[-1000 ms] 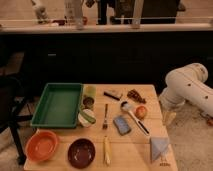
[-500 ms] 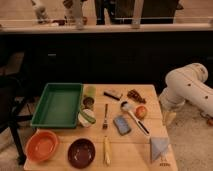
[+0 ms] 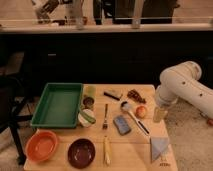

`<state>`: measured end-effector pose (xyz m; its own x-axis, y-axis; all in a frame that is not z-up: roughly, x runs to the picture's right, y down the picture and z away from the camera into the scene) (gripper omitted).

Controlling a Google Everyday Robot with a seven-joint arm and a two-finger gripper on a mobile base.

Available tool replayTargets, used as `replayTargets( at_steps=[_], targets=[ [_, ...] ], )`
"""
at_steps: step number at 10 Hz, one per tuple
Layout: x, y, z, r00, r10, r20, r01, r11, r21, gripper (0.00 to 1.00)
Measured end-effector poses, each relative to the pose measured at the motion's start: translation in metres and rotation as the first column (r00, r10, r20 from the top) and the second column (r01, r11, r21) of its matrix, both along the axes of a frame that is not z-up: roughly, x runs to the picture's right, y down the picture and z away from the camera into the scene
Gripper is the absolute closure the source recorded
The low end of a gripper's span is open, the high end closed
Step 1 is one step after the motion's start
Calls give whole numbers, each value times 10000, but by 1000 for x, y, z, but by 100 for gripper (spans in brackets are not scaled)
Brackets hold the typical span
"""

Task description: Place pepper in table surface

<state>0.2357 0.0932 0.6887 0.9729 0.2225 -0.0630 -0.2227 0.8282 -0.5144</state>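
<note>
You've an orange bowl [image 3: 42, 145] and a dark bowl [image 3: 81, 152] before the green tray [image 3: 57, 105], a fork [image 3: 105, 117] to its right.

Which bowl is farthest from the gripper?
The orange bowl at the front-left corner; the brown bowl sits nearer the gripper.

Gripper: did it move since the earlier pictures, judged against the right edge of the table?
Yes. The gripper hangs at the right edge of the table surface, a little further left than in both earlier pictures.
</note>
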Motion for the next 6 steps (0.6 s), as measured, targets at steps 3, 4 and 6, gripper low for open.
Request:
replayTargets(
  at_steps=[3,4,6],
  targets=[
    [-37,-12,8,9795,2015,-27,-2016,9793,-195,20],
    [-47,-14,9,9721,2345,27,-2344,9717,-281,20],
    [-47,-14,9,9716,2365,24,-2364,9712,-287,20]
  ],
)
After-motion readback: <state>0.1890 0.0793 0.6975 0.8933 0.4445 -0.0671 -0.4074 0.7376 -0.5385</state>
